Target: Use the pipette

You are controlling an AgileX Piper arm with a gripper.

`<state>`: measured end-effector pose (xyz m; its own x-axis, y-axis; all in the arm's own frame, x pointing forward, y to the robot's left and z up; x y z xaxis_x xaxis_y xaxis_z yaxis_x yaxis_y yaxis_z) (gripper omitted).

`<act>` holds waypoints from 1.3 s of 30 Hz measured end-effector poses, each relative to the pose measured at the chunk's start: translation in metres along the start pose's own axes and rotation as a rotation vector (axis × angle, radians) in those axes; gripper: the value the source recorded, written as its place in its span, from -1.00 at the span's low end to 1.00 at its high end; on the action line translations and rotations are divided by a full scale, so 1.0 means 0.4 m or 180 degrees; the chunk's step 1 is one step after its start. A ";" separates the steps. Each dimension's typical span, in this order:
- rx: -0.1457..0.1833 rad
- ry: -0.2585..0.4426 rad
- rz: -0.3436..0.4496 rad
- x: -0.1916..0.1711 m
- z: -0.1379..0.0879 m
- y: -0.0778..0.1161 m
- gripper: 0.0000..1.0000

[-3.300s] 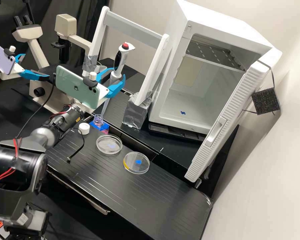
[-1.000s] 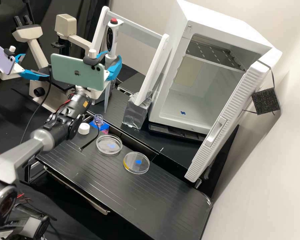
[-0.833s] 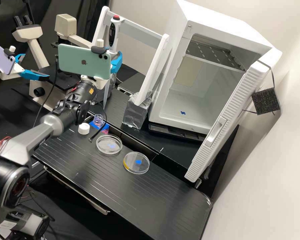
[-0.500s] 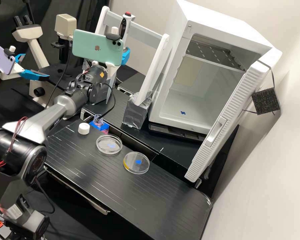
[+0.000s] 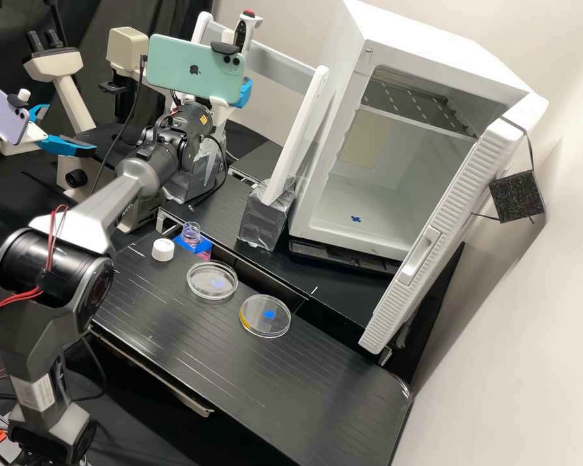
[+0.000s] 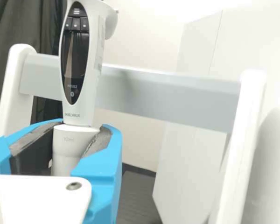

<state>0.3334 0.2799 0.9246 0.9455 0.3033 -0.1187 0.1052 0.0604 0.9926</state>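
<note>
In the high view the gripper point(image 5: 243, 94) is at the left part of the white rack point(image 5: 272, 63), partly behind a green phone. It holds the white pipette point(image 5: 245, 29) upright, red button on top, its lower part mostly hidden by phone and arm. From the wrist, the gripper point(image 6: 81, 135) is shut on the pipette point(image 6: 99, 60) below its dark display, with the rack's crossbar point(image 6: 168, 98) behind. An uncapped bottle point(image 5: 191, 234) stands in a blue holder; beside it lies a white cap point(image 5: 163, 250). Two clear dishes point(image 5: 212, 281) sit on the black bench.
An incubator point(image 5: 395, 223) stands at the right, its door point(image 5: 444, 220) swung wide. A microscope point(image 5: 128, 48) is at the back left, near a second arm holding a purple phone. Foil wraps the rack's feet point(image 5: 262, 217). A black cable hangs under the wrist.
The gripper has carried the pipette up from over the bottle, first almost straight, then a little to the right and higher, beside the rack. The cable has swung away from the bottle. Bottle, cap and dishes have stayed put.
</note>
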 end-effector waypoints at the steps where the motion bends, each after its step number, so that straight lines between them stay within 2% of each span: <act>1: 0.0022 -0.0021 -0.0016 0.005 0.001 -0.001 -1.00; 19: 0.0079 -0.0096 -0.0062 0.038 0.010 -0.008 -1.00; 27: 0.0110 -0.0169 -0.0136 0.060 0.032 -0.032 -1.00; 39: 0.0088 -0.0207 -0.0156 0.069 0.043 -0.039 -1.00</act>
<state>0.3630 0.2709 0.9062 0.9569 0.2381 -0.1661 0.1594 0.0469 0.9861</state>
